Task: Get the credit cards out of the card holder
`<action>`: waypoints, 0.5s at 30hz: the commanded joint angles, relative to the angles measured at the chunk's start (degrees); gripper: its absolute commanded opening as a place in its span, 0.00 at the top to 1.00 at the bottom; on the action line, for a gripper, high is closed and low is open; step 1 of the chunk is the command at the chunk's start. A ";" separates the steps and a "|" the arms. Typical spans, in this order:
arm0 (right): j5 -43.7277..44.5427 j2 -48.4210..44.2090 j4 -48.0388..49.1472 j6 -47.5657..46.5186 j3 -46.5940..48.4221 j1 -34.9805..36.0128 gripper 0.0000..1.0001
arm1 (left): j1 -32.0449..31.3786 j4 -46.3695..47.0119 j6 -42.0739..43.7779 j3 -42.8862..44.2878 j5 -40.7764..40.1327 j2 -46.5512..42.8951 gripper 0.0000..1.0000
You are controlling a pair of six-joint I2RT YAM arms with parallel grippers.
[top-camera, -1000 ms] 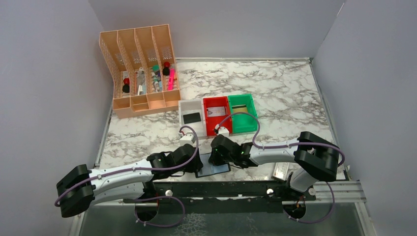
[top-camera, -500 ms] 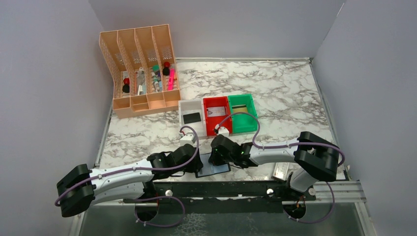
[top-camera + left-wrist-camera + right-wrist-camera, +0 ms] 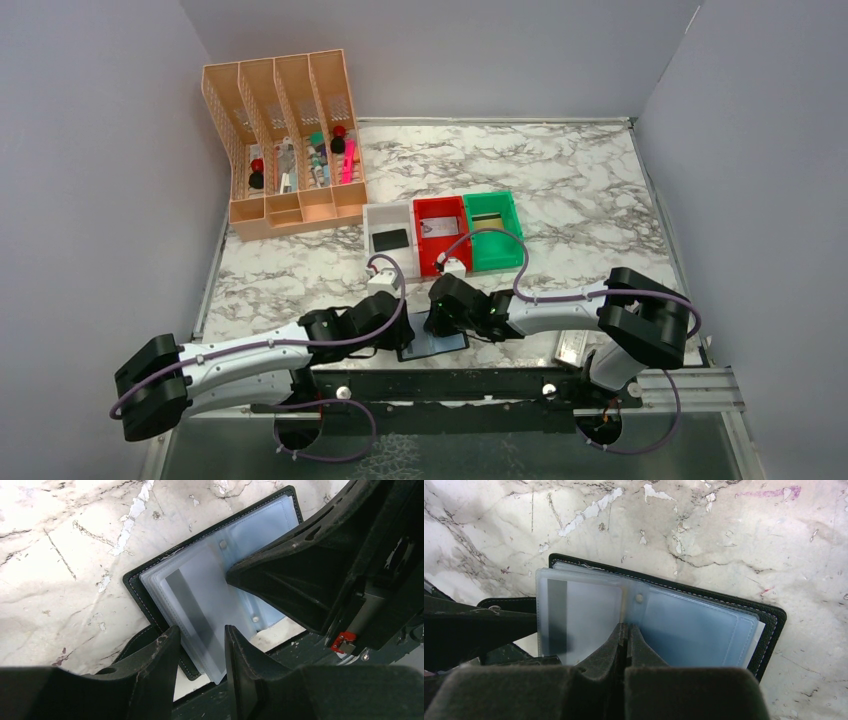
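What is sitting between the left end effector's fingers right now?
Left wrist view: between the fingers of the left end effector lies a clear pocket of the card holder, with a pale, dark-striped card inside. Whether they touch it is unclear.

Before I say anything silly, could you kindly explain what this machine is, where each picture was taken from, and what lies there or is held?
Two robot arms with two-finger grippers are bolted to a marbled table. One picture looks down from above; the others come from a camera on each wrist. Near the arms lies an open black-edged card holder with clear blue-grey pockets, a pale dark-striped card inside. The right gripper, shut, seems to pin it; the left gripper is open over the card. Nothing is lifted. Behind stand coloured trays.
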 commanded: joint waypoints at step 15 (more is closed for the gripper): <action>1.45 5.45 -8.05 -2.47 -2.95 -0.37 0.99 | -1.05 -2.50 0.20 3.42 -1.41 0.55 0.59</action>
